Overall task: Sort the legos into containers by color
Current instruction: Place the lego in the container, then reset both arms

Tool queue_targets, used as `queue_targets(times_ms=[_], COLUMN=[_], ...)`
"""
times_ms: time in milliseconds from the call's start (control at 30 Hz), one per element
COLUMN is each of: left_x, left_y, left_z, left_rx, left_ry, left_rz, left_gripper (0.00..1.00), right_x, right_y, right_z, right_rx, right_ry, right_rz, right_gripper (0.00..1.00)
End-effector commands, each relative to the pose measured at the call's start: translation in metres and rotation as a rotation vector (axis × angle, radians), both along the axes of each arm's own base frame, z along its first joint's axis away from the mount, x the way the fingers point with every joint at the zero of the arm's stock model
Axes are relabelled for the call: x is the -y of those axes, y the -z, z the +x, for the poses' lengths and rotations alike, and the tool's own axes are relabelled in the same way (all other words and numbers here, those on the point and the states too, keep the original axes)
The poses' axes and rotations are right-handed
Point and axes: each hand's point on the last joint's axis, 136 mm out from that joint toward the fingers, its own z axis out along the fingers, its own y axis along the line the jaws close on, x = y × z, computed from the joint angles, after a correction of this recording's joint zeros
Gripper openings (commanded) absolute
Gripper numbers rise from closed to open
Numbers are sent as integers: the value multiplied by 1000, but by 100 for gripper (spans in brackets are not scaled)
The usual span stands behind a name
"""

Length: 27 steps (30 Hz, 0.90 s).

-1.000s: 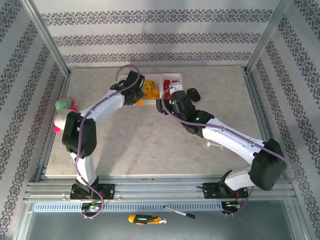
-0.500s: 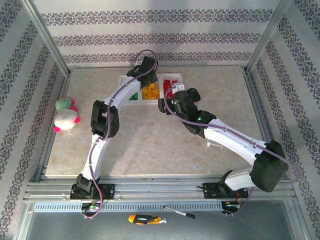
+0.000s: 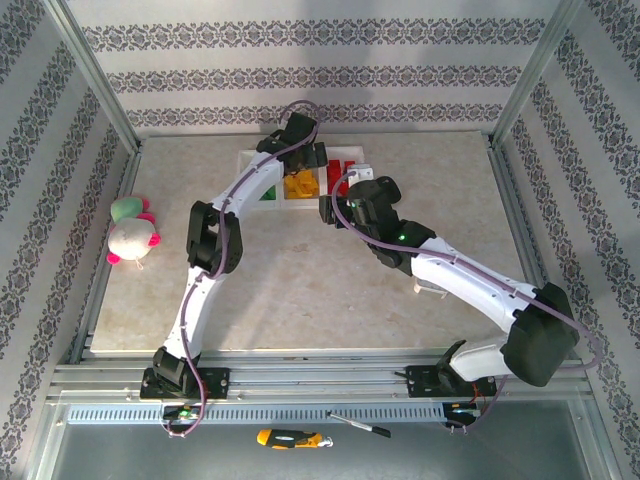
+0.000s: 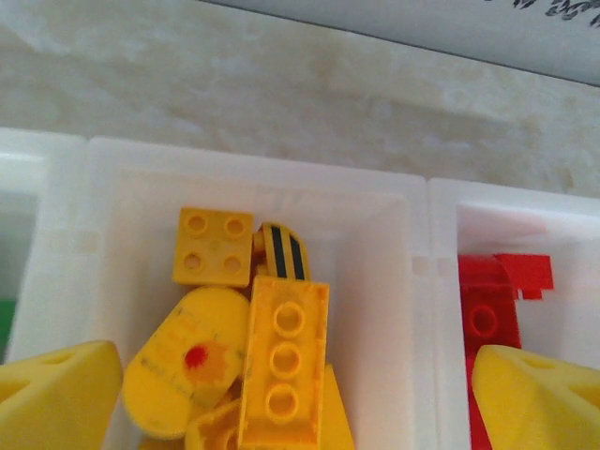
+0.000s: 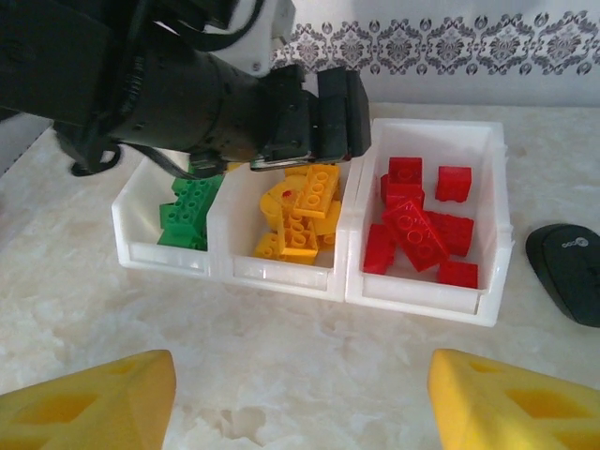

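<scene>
The containers are one white three-compartment tray [image 5: 281, 272]. Green legos [image 5: 187, 211] fill its left cell, yellow legos [image 5: 300, 216] the middle and red legos [image 5: 417, 225] the right. My left gripper [image 4: 295, 403] hangs open over the middle cell, its yellow fingers [image 4: 56, 394] wide apart. A long yellow brick [image 4: 281, 361] lies loose on the pile between them. From above, the left gripper [image 3: 303, 158] covers part of the tray [image 3: 247, 163]. My right gripper [image 5: 300, 403] is open above bare table just in front of the tray, holding nothing.
A black mouse [image 5: 567, 272] lies on the table right of the tray, close to the right arm's wrist [image 3: 365, 205]. A plush toy [image 3: 130, 235] sits at the table's left edge. Metal frame posts and patterned walls close in the table's sides and back.
My left arm swung right and forward from the tray's front edge to over the middle cell, then its gripper opened, leaving the long yellow brick on the pile. The right gripper widened slightly.
</scene>
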Motion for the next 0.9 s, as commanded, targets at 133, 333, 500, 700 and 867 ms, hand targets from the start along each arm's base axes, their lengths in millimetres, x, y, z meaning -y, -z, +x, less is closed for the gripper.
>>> queue_targets(times_ms=[133, 333, 500, 700, 867], left_x=[0, -28, -72, -122, -167], left_y=[-102, -110, -92, -64, -44], left_z=[-53, -116, -162, -188, -197], left_rx=[279, 450, 498, 500, 499], left_ry=[188, 232, 169, 156, 76], left_rz=[14, 23, 148, 368, 406], left_gripper=[99, 99, 99, 99, 99], right_x=[35, 72, 113, 171, 219], right_y=[-7, -4, 7, 39, 68], right_z=[5, 9, 10, 11, 8], right_rx=[81, 116, 143, 184, 239], right_ry=[77, 151, 243, 354, 440], right_rz=[-45, -75, -102, -169, -243], right_gripper=[84, 90, 93, 95, 95])
